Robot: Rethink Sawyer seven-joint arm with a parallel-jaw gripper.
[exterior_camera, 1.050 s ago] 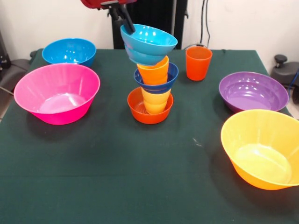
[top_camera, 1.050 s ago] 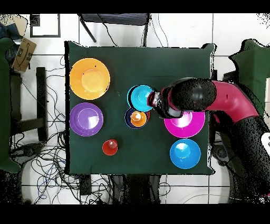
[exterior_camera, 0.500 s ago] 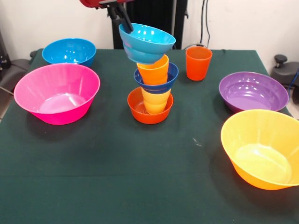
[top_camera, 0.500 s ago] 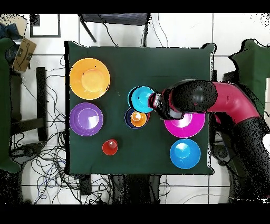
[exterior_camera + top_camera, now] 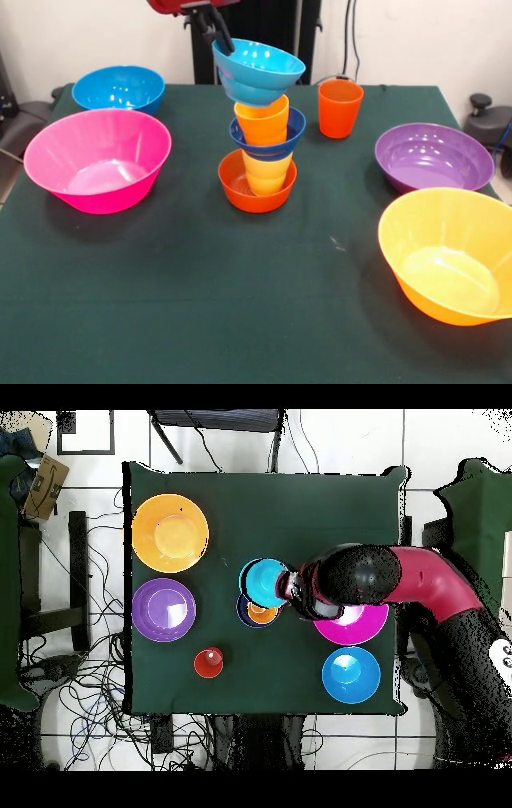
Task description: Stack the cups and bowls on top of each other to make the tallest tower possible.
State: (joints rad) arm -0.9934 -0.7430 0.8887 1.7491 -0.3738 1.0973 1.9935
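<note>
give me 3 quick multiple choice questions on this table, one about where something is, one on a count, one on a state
1. Where does the loose red-orange cup stand?
A. inside the pink bowl
B. on the cloth between the tower and the purple bowl
C. on top of the tower

2. How many bowls sit apart from the tower?
A. two
B. four
C. six

3. What state is the cyan bowl in?
A. gripped at its rim by the gripper, over the light orange cup
B. upside down on the cloth
C. nested in the yellow-orange bowl

Answers: 1 B, it stands alone beside the purple bowl. 2 B: blue, pink, purple, yellow-orange. 3 A, fingers clamp its rim above the light orange cup.
</note>
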